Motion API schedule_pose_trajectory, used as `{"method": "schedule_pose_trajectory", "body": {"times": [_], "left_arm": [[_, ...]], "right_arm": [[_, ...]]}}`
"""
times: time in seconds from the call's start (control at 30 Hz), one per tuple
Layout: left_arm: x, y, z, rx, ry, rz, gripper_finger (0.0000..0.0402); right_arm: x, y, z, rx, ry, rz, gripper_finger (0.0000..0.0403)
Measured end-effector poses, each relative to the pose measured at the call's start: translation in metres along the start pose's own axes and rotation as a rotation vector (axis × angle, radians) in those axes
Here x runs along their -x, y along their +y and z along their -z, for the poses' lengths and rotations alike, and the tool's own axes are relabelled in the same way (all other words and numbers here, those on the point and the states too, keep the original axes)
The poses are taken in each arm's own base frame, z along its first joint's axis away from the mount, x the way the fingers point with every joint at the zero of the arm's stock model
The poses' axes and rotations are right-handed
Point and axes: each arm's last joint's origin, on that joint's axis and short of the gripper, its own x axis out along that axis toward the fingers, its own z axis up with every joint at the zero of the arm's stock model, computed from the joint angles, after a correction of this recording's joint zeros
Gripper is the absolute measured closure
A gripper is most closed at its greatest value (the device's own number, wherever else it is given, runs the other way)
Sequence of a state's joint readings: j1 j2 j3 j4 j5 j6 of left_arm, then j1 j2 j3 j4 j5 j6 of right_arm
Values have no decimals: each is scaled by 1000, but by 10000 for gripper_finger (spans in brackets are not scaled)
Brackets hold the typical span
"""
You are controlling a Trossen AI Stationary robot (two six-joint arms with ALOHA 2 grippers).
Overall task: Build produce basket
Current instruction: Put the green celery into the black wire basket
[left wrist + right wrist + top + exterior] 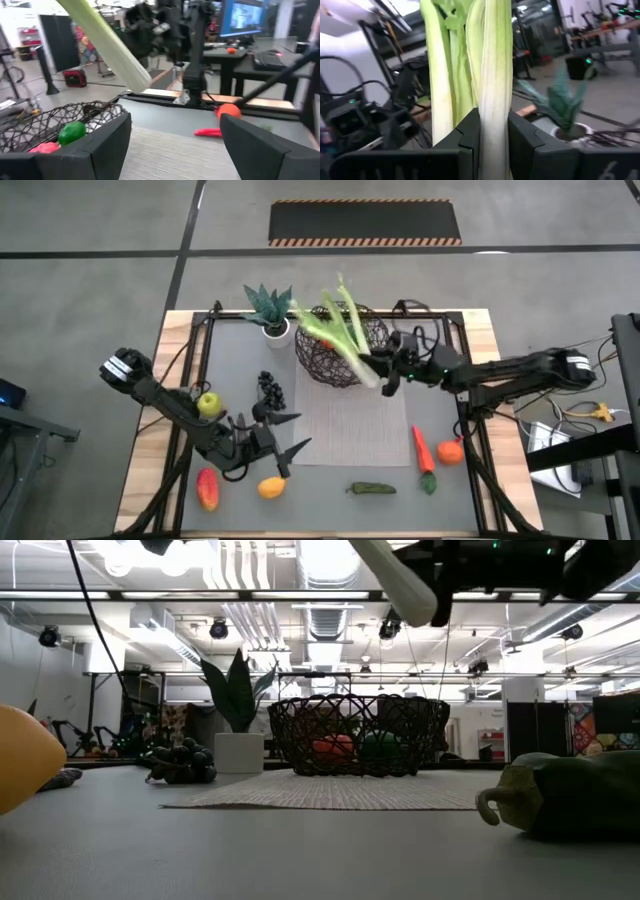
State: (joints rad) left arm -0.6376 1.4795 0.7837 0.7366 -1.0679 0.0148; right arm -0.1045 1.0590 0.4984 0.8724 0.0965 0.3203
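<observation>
Right gripper: clamped narrow on the pale stalk of the leek, holding it in the air at the near right edge of the basket; in the right wrist view the stalk stands pinched between the two dark fingers.
Leek: slanted, white end by the gripper, green leaves reaching over the basket toward the potted plant.
Basket: dark wire bowl at the far middle of the tabletop, on the back edge of a pale woven mat; a red fruit and a green fruit lie inside it.
Left gripper: fingers spread wide, holding nothing, over the near left part of the tabletop, just beside the grapes.
Grapes: dark bunch left of the mat.
Green apple: beside the left arm.
Red-yellow fruit: near left corner.
Orange-yellow fruit: near edge, close under the left gripper.
Green pepper: near edge, middle.
Carrot: right of the mat, green top pointing to the near edge.
Orange: just beside the carrot.
</observation>
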Motion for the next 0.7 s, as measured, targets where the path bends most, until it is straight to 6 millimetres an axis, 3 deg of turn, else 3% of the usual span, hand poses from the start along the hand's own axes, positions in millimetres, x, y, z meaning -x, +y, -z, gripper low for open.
{"method": "schedule_pose_trajectory", "body": {"times": [0.17, 0.33, 0.7], "left_arm": [[-22, 6, 7, 39, -26, -29, 116], [-40, 10, 11, 72, -57, 56, 116], [-51, 18, 7, 140, -121, 42, 116]], "right_arm": [[-13, 9, 24, 14, -45, -75, 344], [-28, 23, 42, 47, -50, -133, 344], [-40, 45, 61, 99, -78, -212, 344]]}}
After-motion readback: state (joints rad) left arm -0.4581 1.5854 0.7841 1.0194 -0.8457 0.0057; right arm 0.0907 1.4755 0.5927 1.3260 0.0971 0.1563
